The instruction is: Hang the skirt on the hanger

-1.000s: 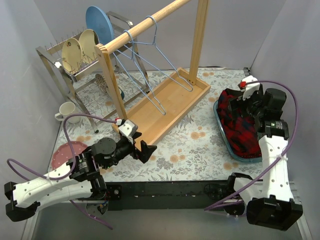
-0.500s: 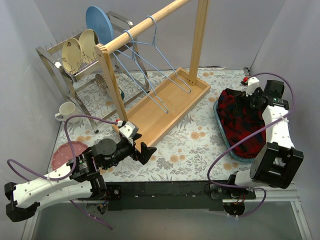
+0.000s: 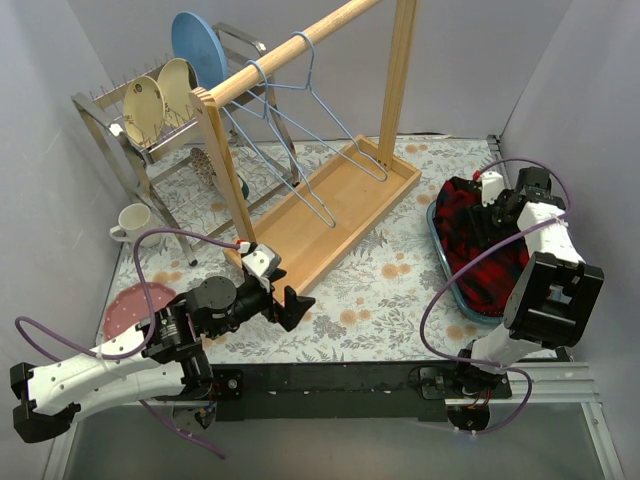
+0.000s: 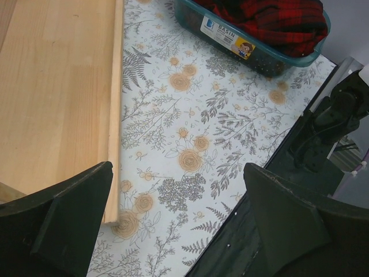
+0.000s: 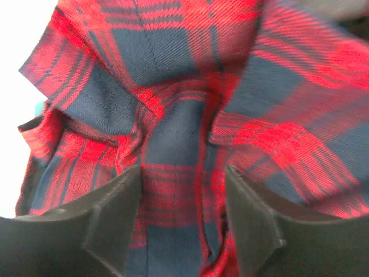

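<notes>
The skirt (image 3: 478,250) is red and dark blue plaid, crumpled in a teal basin (image 3: 440,262) at the right; it fills the right wrist view (image 5: 184,86) and shows far off in the left wrist view (image 4: 271,20). My right gripper (image 3: 497,200) is down among its folds at the basin's far end, jaws open with a fold of cloth between the fingers (image 5: 115,213). Light blue wire hangers (image 3: 290,120) hang from the wooden rail (image 3: 290,50). My left gripper (image 3: 290,300) is open and empty, well above the tablecloth by the wooden tray's near corner.
The wooden rack's base tray (image 3: 330,215) lies mid-table; its edge shows in the left wrist view (image 4: 115,104). A dish rack with plates (image 3: 165,95) stands at the back left. A white mug (image 3: 135,222) and a pink plate (image 3: 130,305) sit at the left.
My right arm has swung over the basin and lowered its gripper into the skirt at the far end. The left arm has barely moved.
</notes>
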Tool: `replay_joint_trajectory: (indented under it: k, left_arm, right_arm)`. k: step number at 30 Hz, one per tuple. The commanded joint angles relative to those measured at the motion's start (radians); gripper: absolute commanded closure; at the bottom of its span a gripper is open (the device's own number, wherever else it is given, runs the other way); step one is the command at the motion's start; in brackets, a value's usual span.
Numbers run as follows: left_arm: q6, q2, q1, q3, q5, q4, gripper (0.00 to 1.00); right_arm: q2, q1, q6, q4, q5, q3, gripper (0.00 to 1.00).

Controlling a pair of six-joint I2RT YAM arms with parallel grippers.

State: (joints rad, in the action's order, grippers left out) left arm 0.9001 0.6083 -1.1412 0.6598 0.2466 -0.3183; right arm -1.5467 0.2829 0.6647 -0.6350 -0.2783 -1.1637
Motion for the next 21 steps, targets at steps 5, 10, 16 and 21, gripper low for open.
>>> replay_joint_trajectory:
  k: [5, 10, 16, 21]
  left_arm:
    - [-0.015, -0.002, 0.001, -0.009, -0.009, -0.007, 0.02]
    - [-0.017, 0.005, 0.005, -0.009, -0.038, -0.001, 0.02]
    - [-0.012, -0.018, 0.006, -0.012, -0.121, 0.036, 0.02]
    - [0.020, -0.004, 0.006, 0.009, -0.199, 0.082, 0.02]
  right_arm:
    - [0.025, -0.016, 0.072, -0.066, -0.042, -0.048, 0.99]
    - [0.137, -0.016, 0.041, -0.115, -0.114, -0.161, 0.99]
    - [0.235, -0.016, -0.008, -0.184, -0.139, -0.395, 0.99]
    - [0.289, -0.016, -0.053, -0.186, -0.139, -0.528, 0.99]
